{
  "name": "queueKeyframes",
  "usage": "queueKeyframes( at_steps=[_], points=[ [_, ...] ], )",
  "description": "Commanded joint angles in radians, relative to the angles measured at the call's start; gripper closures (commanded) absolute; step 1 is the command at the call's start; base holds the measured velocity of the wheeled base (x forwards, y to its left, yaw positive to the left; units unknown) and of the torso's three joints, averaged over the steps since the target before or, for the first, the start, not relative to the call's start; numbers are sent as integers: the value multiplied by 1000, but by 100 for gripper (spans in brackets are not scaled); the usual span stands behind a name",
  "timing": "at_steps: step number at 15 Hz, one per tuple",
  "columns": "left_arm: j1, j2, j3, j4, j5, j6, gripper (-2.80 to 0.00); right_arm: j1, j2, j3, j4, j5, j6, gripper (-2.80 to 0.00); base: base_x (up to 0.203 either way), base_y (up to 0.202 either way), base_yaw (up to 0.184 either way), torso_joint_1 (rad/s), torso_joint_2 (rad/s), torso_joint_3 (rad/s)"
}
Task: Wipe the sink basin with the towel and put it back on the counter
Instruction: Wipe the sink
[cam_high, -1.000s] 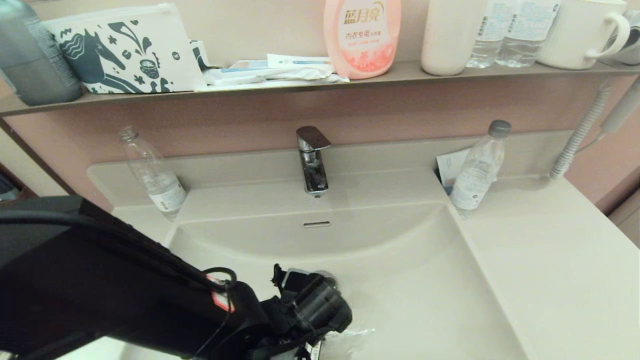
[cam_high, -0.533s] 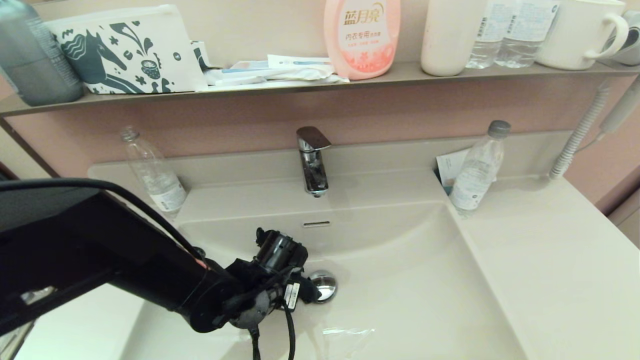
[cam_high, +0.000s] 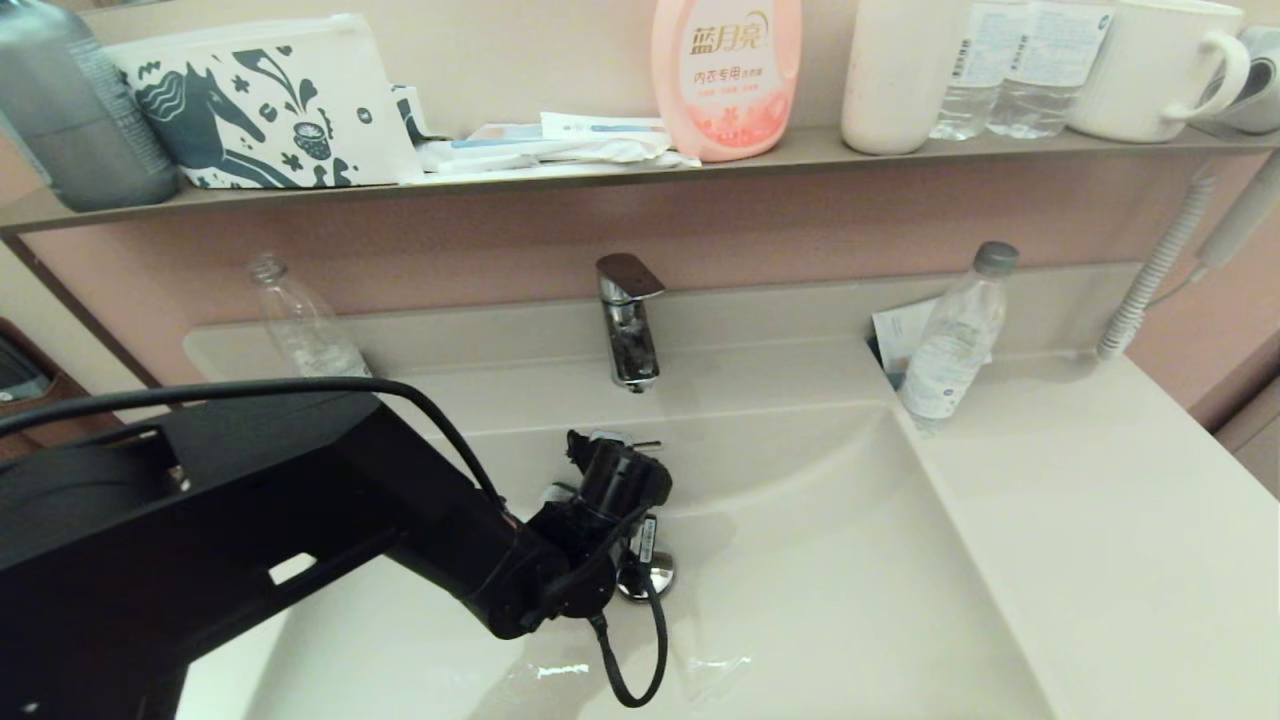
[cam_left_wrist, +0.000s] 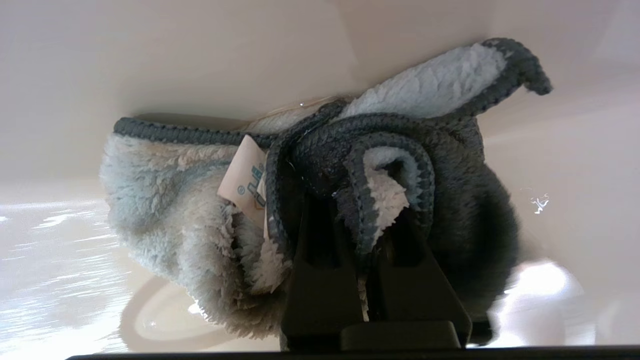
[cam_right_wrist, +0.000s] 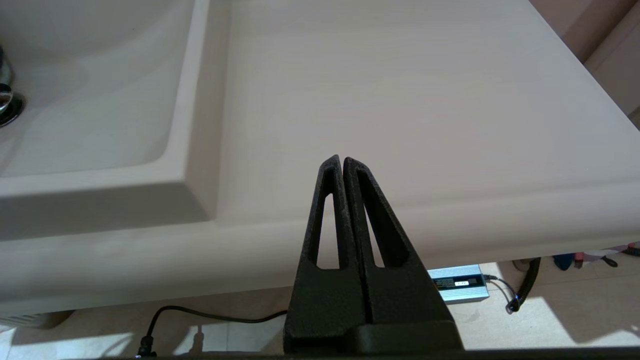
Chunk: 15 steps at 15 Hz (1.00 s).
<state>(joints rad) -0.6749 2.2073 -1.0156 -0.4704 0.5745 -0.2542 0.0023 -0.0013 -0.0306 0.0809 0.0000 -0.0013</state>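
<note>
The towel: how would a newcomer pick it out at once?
Start at the sink basin, below the faucet. The left end effector is shut on the towel against the basin's surface. It alone is fluffy: light grey-blue one side, charcoal the other.

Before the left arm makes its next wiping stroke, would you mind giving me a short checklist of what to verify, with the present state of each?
1. Left gripper shut on the towel: ok, both fingers pinch its folds.
2. Towel pressed against the sink basin: ok, the wrist view shows it bunched against the glossy wall.
3. Working arm inside the bowl, clear of the faucet: ok, it sits below the spout near the drain plug.
4. Bottle on the counter out of the stroke's way: ok, it stands beyond the bowl's rim.
5. Right gripper parked: ok, shut, low before the counter's front edge.
6. Basin wiped all over: cannot tell.
</note>
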Motion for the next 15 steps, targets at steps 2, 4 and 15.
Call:
queueKeyframes(
  at_steps=[2,4,15],
  points=[
    [-81,66,-70,-4,43,-44,0,1,1,0,0,0,0,0,0,0,0,0,0,0],
    [-114,89,-118,-4,80,-49,0,1,1,0,0,0,0,0,0,0,0,0,0,0],
    [-286,53,-320,362,84,-246,0,1,2,0,0,0,0,0,0,0,0,0,0,0]
  ],
)
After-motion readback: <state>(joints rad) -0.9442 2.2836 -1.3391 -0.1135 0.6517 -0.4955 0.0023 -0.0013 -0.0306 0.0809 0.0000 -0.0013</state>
